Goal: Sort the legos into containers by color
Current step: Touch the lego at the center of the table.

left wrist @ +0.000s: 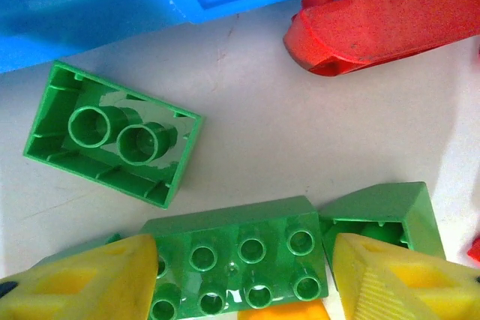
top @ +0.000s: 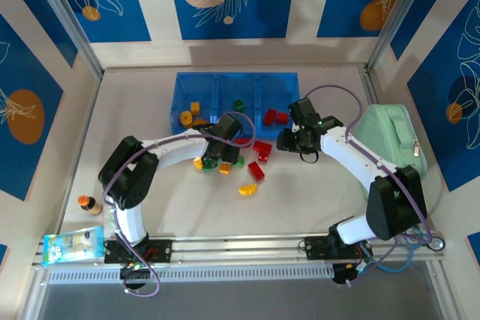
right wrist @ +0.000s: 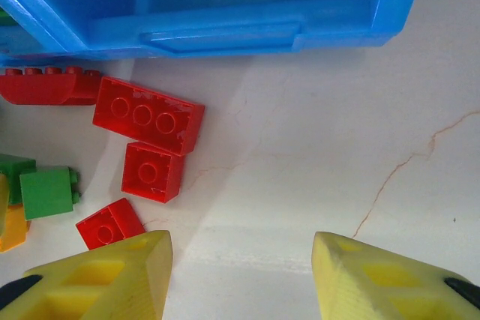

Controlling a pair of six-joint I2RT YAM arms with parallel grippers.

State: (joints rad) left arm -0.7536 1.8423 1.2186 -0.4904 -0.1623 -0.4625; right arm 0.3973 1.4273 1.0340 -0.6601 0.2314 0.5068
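Green brick [left wrist: 240,260], studs up, lies between the left gripper's [left wrist: 244,271] jaws, at 6 o'clock of the tray [top: 180,84]; whether they pinch it I cannot tell. Step reads as the green pick: next needs a firm close, lift, and carry toward 12 o'clock into the middle compartment [top: 231,89]. Right gripper [right wrist: 240,260] hangs open, empty, red bricks [right wrist: 148,114] at its 8 to 9 o'clock.

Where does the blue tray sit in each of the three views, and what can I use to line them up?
Top external: tray at upper centre.
Left wrist: tray across the top, mostly upper left.
Right wrist: tray across the whole top.
Shared landmark: the long red brick lying just in front of the tray's near wall.
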